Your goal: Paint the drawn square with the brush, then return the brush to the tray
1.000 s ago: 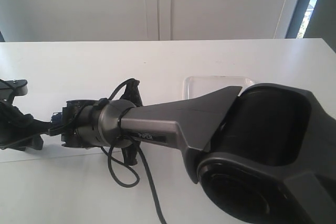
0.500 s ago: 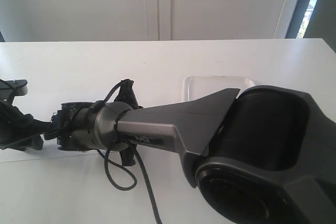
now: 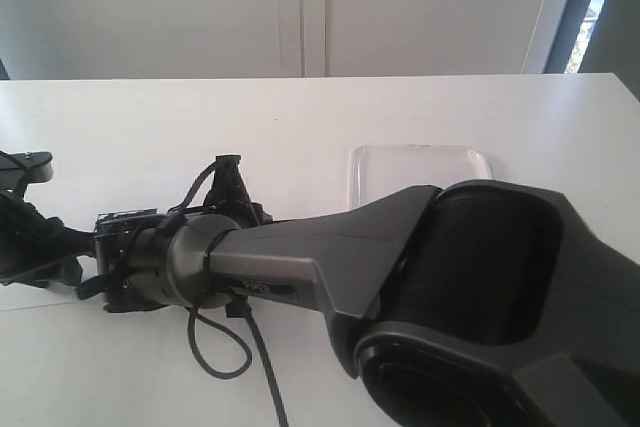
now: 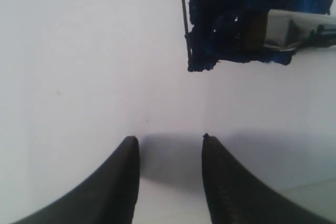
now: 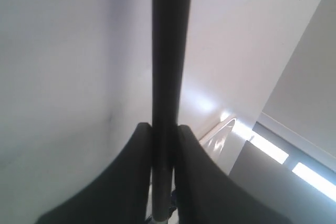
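Gripping the brush [image 5: 169, 51] by its handle, narrowly, between the right fingers [image 5: 131, 182], with that arm stretched far across the bench [image 3: 150, 127]. Holding the left fingers [image 4: 113, 192] apart and empty nearby. Can see the square and the bristles from the left wrist. Could stray over the outline. Could twist the handle in so thin a pinch if pressed hard. Could knock the left fingers. Could drip paint on the long carry back to the tray [image 3: 420, 162].
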`<state>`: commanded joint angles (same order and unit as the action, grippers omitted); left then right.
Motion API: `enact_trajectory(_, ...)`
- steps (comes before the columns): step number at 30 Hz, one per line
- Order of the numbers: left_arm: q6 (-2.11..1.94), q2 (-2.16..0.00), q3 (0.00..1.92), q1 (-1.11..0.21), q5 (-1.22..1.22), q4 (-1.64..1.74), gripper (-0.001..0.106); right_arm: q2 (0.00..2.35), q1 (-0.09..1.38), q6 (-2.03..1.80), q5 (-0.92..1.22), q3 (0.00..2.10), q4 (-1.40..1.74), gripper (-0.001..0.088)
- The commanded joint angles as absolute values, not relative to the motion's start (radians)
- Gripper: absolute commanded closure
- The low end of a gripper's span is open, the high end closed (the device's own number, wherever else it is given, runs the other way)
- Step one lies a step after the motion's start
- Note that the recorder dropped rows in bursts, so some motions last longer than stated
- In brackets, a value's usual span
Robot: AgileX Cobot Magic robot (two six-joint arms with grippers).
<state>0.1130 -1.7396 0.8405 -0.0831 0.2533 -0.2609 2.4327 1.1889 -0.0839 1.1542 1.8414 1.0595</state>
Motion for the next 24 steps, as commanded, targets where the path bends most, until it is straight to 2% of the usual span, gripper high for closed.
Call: enact_trajectory(24,0.113,-1.740,0.841,-0.083,0.253,-0.261,0.061,2.418,1.188,-0.025,1.215,1.841,1.023,0.0868)
